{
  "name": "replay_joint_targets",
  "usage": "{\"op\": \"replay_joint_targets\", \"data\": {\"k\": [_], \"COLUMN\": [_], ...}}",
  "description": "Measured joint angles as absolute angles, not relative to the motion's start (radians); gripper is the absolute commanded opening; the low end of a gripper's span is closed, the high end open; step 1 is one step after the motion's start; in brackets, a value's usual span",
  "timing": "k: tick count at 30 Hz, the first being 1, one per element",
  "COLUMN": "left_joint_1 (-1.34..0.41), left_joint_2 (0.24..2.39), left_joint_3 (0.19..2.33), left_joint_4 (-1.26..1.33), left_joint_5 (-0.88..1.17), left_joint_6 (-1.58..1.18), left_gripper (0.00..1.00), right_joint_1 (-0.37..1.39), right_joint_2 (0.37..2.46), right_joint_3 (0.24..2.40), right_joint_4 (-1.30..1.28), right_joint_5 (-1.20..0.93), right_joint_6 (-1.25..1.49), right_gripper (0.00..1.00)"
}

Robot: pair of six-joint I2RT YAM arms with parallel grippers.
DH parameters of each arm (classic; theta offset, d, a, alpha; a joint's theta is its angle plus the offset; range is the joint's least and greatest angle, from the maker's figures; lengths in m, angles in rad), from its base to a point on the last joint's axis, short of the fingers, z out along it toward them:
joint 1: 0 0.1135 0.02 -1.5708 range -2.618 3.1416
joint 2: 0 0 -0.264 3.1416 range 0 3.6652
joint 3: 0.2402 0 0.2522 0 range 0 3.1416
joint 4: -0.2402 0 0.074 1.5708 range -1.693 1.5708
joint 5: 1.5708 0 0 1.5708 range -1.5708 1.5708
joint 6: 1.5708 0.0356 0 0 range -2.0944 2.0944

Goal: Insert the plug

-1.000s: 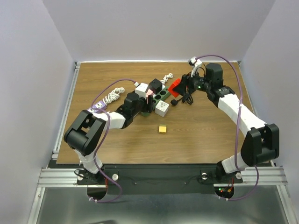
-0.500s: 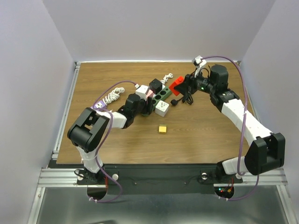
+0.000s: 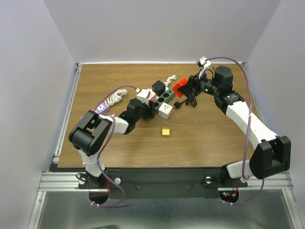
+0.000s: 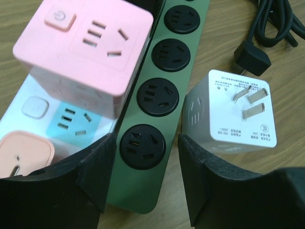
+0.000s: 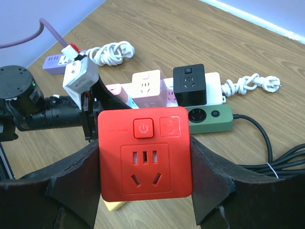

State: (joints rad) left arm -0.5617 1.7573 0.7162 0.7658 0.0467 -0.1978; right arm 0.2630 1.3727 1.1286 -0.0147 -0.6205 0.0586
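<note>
My right jaws are clamped on the red cube plug [image 5: 144,152], just beside the far end of the green power strip [image 4: 157,102]. My left jaws stand wide apart (gripping nothing) astride the strip's near-end socket, with the white adapter [image 4: 229,113] lying close alongside.

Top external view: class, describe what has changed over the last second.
The right arm's elbow swung outward to the right, then held. The right gripper kept its hold on the red socket cube; the left gripper still straddles the green power strip. The left jaws also closed a little.
</note>
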Motion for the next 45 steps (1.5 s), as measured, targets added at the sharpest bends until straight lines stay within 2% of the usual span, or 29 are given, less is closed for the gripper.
{"op": "replay_joint_targets", "data": {"k": [5, 9, 15, 20, 25, 34, 45], "left_joint_1": [-0.561, -0.561, -0.556, -0.427, -0.306, -0.299, -0.298], "left_joint_2": [1.689, 1.546, 1.345, 1.241, 1.324, 1.607, 1.703], "left_joint_3": [0.635, 0.54, 0.519, 0.53, 0.607, 0.905, 1.01], "left_joint_4": [0.77, 0.733, 0.686, 0.651, 0.567, 0.407, 0.236], "left_joint_5": [0.03, -0.01, -0.115, -0.195, -0.294, -0.402, -0.469], "left_joint_6": [-0.212, -0.226, -0.245, -0.27, -0.301, -0.269, -0.241], "left_gripper": [0.66, 0.68, 0.78, 0.78, 0.79, 0.8, 0.81], "right_joint_1": [0.264, 0.275, 0.293, 0.296, 0.297, 0.297, 0.297], "right_joint_2": [1.373, 1.377, 1.382, 1.382, 1.38, 1.321, 1.283], "right_joint_3": [1.129, 1.129, 1.129, 1.128, 1.105, 1.044, 1.044], "right_joint_4": [-0.012, 0.001, 0.013, 0.03, 0.058, 0.061, 0.083], "right_joint_5": [-0.631, -0.636, -0.644, -0.657, -0.679, -0.689, -0.691], "right_joint_6": [0.069, 0.075, 0.076, 0.076, 0.08, 0.084, 0.087], "right_gripper": [0.01, 0.01, 0.01, 0.01, 0.01, 0.01, 0.01]}}
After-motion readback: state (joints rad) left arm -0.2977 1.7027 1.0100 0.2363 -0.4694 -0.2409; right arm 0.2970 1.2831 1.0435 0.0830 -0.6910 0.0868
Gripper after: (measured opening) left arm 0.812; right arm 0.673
